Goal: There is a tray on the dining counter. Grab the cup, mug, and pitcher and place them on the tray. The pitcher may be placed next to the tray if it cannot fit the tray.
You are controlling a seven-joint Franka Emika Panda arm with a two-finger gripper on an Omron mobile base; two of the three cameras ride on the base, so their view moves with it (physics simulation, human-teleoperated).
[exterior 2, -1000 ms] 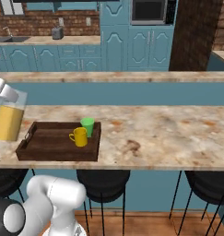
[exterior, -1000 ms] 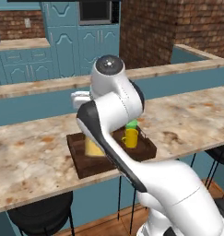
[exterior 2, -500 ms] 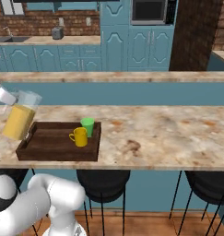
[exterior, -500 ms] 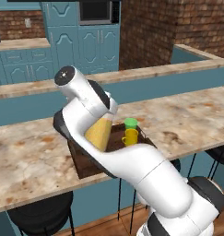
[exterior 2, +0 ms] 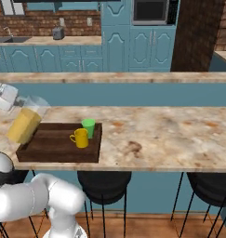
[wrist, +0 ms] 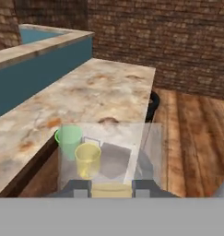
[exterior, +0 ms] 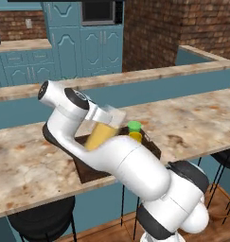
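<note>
You had the pitcher pinched between the fingers — a clear glass cylinder part full of orange-yellow liquid, tipped well off upright over the tray's end. Beyond the fingertips, seen through the glass, the yellow mug stood upright, and the green cup just past it and to one side — both sat close together at the far end of the tray. The tray was dark brown wood with low sides, lying flat on the dining counter, whose beige marbled top stretched away ahead of the fingers.
</note>
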